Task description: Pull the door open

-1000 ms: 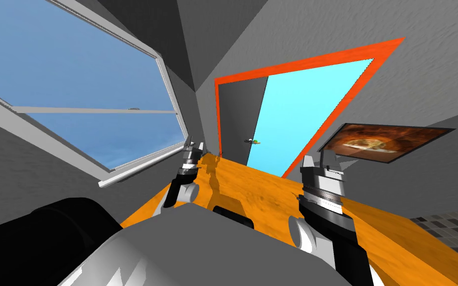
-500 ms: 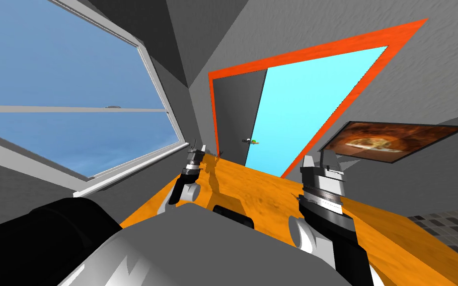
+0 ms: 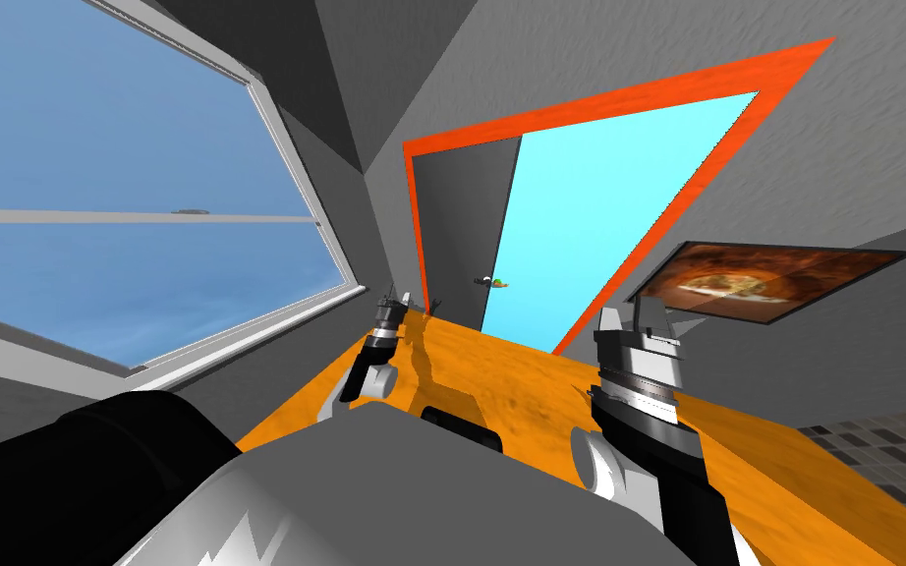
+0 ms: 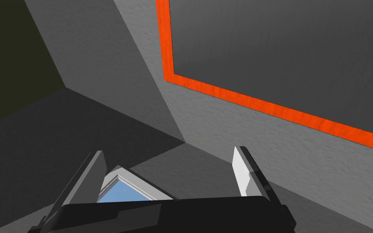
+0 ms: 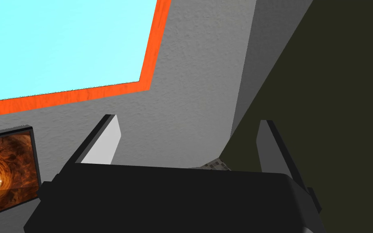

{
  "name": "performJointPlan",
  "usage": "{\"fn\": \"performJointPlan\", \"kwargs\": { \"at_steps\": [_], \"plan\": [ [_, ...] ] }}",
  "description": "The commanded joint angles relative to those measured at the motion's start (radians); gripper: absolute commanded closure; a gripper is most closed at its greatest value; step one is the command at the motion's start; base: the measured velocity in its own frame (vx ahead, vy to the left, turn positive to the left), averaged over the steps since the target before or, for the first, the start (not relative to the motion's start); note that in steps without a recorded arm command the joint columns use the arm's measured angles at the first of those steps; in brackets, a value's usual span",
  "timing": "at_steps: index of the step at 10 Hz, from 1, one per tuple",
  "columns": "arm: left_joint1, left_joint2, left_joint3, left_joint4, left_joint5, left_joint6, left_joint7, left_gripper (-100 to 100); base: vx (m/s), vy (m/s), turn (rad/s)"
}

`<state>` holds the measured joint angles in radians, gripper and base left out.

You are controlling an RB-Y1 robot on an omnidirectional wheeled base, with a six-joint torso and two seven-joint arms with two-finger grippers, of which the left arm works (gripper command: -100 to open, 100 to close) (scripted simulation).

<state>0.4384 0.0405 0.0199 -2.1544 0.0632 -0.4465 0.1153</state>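
Observation:
An orange door frame (image 3: 638, 93) stands ahead across the floor. Inside it are a cyan panel (image 3: 598, 216) on the right and a dark grey part (image 3: 456, 226) on the left. A small dark handle (image 3: 492, 283) sits where the two meet. My left gripper (image 3: 397, 298) is held out low, left of the handle and well short of it. In the left wrist view this gripper (image 4: 169, 170) is open and empty, facing the frame's corner (image 4: 262, 106). My right gripper (image 3: 638, 319) is nearer my body, open and empty (image 5: 185, 137), with the cyan panel (image 5: 60, 44) beyond it.
A large window (image 3: 127, 246) takes up the left wall, close to my left arm. A framed picture (image 3: 756, 280) hangs on the wall right of the door. Orange wood floor (image 3: 500, 383) runs to the door, with grey tiles (image 3: 893, 452) at the right.
The whole head view has shifted, so I have turned a little. My left arm has reached further out toward the door. The right arm has kept its place.

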Motion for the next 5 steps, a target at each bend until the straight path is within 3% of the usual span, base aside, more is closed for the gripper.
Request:
{"fn": "performJointPlan", "kwargs": {
  "at_steps": [1,5],
  "plan": [
    [-0.007,0.014,0.005,0.042,0.002,-0.013,0.005,-100,0.099,-0.062,-0.072],
    [-0.022,0.032,0.01,0.118,0.003,-0.035,0.011,-100,0.129,-0.049,-0.042]
  ]
}}
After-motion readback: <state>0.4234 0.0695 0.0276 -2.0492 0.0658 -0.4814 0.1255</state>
